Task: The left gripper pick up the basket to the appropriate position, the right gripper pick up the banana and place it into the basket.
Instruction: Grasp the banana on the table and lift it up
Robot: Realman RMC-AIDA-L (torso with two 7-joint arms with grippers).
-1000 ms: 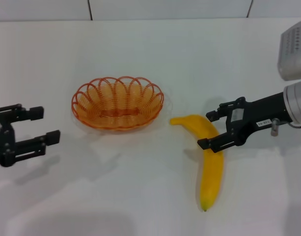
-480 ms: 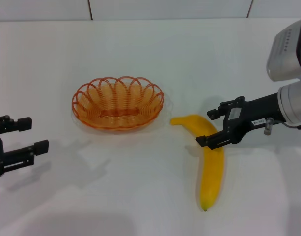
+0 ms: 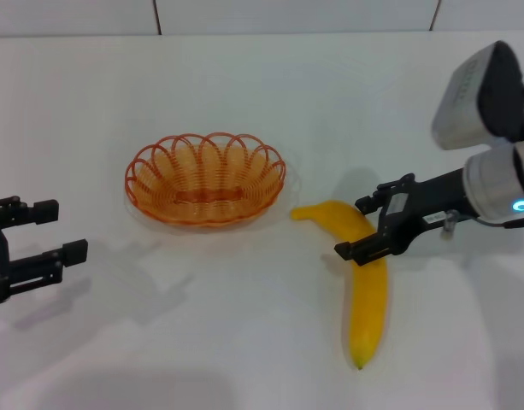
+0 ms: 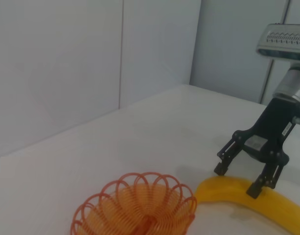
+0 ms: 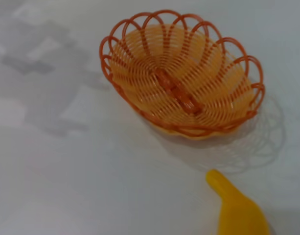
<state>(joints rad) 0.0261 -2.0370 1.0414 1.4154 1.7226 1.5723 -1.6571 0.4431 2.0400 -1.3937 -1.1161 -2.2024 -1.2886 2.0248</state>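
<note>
Banana first: in the head view we see the large curved bright yellow banana [image 3: 365, 276] lying flat on the white table [image 3: 347, 120], right of centre, one end pointing at the basket, the other end toward the near edge. We mark the right gripper [image 3: 364, 227], a black two-fingered claw on a black arm with a small white label, straddling the banana's far half: fingers spread wide, one on each side, and we cannot tell if they touch the peel. Nothing is gripped. The small oval basket of orange looped wire [image 3: 205, 178] sits left of the banana, near it but apart, upright on the table. The left gripper [image 3: 52, 230], a black two-fingered claw with no label, hangs at the far left, well apart from the basket, jaws open and empty.

Left wrist view: we see the basket at the frame's edge, the banana just beside it, and the right gripper above the banana with its open fingertips [image 4: 219, 168] close to the peel.

Right wrist view: we get the basket in full, nothing in it, and the banana's tip near its rim, not touching. No fingers show here.
</note>
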